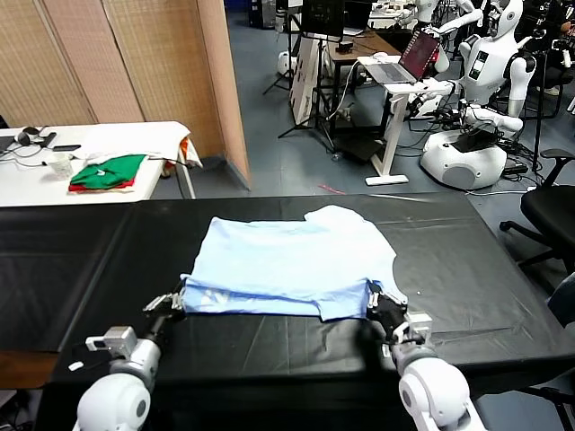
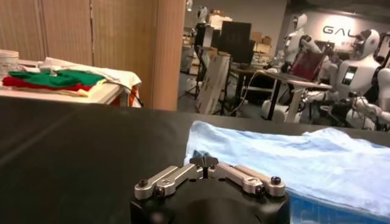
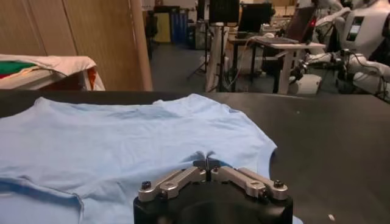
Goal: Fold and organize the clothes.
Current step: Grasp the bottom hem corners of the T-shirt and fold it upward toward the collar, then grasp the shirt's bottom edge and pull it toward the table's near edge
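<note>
Just ahead of both sets of fingers, the pale blue T-shirt (image 1: pixel 292 260) lies spread on the black bench (image 1: pixel 467 260), with its near edge already doubled back over itself so that a darker band of cloth shows beneath. The left gripper (image 1: pixel 167 306) sits at the shirt's near left corner and the right gripper (image 1: pixel 384 308) at its near right corner. Both have their fingers nearly closed; the right fingers (image 3: pixel 207 163) look pinched on the cloth's edge, while the left fingers (image 2: pixel 204 162) sit just beside the hem, and I cannot tell whether any fabric is caught between them.

The shirt's long axis runs from one gripper across to the other, parallel to the near edge of the bench. A sleeve or shoulder pokes out on the far side, away from the fingers, toward the right.

I would judge it light, limp cotton: it will sag and crease when lifted and will not hold a shape of its own. The two near corners seem the sensible places to hold, lifted together so the fold stays even.

Beyond the fingers, well apart, green and red garments (image 1: pixel 108 171) rest on a white table (image 1: pixel 27 184).
</note>
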